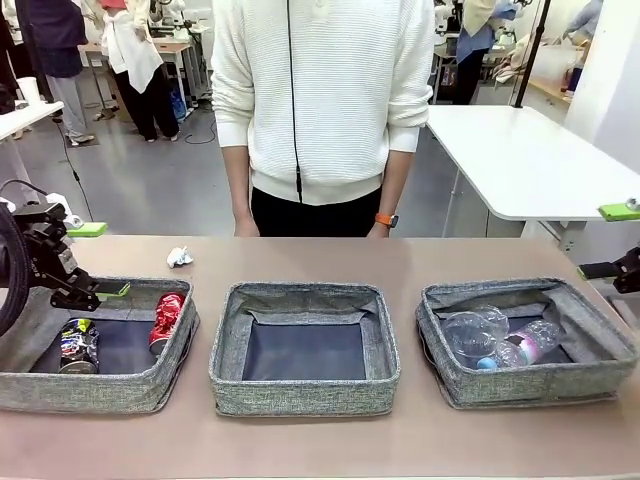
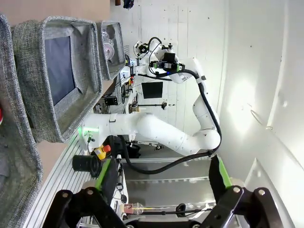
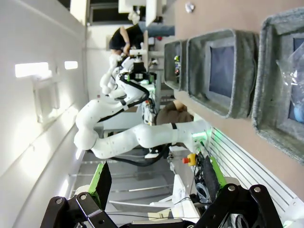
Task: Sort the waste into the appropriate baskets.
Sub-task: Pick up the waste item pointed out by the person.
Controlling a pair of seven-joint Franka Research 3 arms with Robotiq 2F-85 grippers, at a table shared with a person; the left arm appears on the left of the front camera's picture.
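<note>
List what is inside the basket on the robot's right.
The right basket holds a clear plastic cup and a clear bottle with a pink label. The basket floor beneath them is covered.

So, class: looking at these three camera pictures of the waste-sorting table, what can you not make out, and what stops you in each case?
- Print on the black can, front view: too small to read.
- Clear cup and bottle in the right basket, front view: see-through and overlapping, outlines hard to separate.
- Right gripper, front view: cut off by the picture's right edge.
- White paper ball, front view: too small for detail.
- Red can, left wrist view: cut off at the left edge.
</note>
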